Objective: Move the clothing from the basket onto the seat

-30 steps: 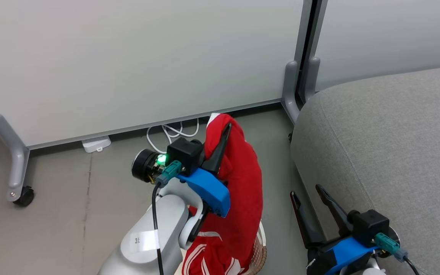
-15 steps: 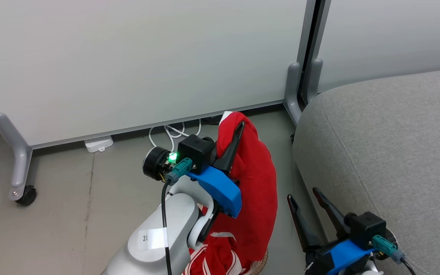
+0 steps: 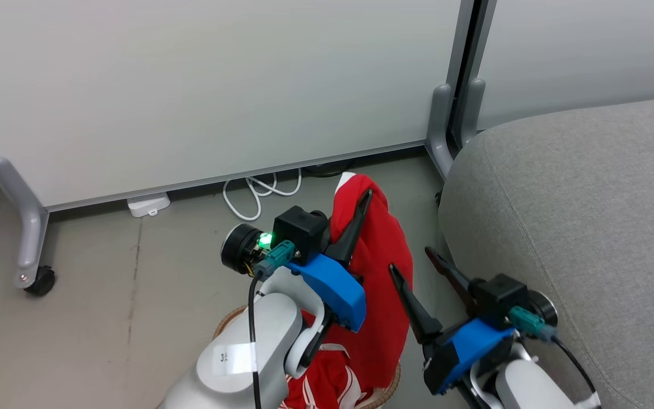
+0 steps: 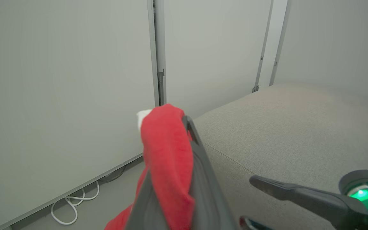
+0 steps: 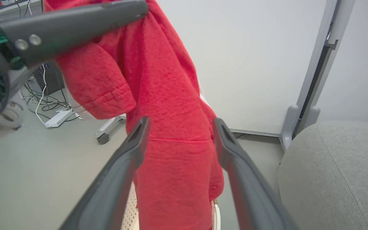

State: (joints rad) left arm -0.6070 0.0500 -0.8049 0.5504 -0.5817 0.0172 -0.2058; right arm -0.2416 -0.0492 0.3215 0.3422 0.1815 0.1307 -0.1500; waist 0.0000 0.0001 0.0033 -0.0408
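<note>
Clothing first: one red garment (image 3: 381, 267) is pinched up high by the left gripper (image 3: 364, 201). Its jaws are closed right down on a fold near the top of the cloth, and a bit of white trim pokes out above the fingertips. The rest hangs down in one long drape, and the lower end reaches into the basket (image 3: 226, 319) (only curves of its brown rim show in the head view, tucked around the pale left forearm). A second red piece with white stripes (image 3: 327, 382) lies bunched inside the basket, under the hanging one.

The right gripper (image 3: 411, 259) is spread wide and holding nothing. It sits just beside the drape on the seat side, fingers pointing up toward it. In the right wrist view the hanging cloth lines up between the two dark fingers, but I can't tell if either one actually touches it.

The seat (image 3: 577, 216) is the big grey cushion on the robot's right, close beside the basket, with its rounded edge and stitched seam facing the arms.

Everything stands on a grey floor (image 3: 134, 284). Behind are pale partition panels (image 3: 191, 85) on grey legs, one with a black caster (image 3: 40, 280). A white cable (image 3: 253, 196) loops along the base, next to a small white box (image 3: 146, 204).
</note>
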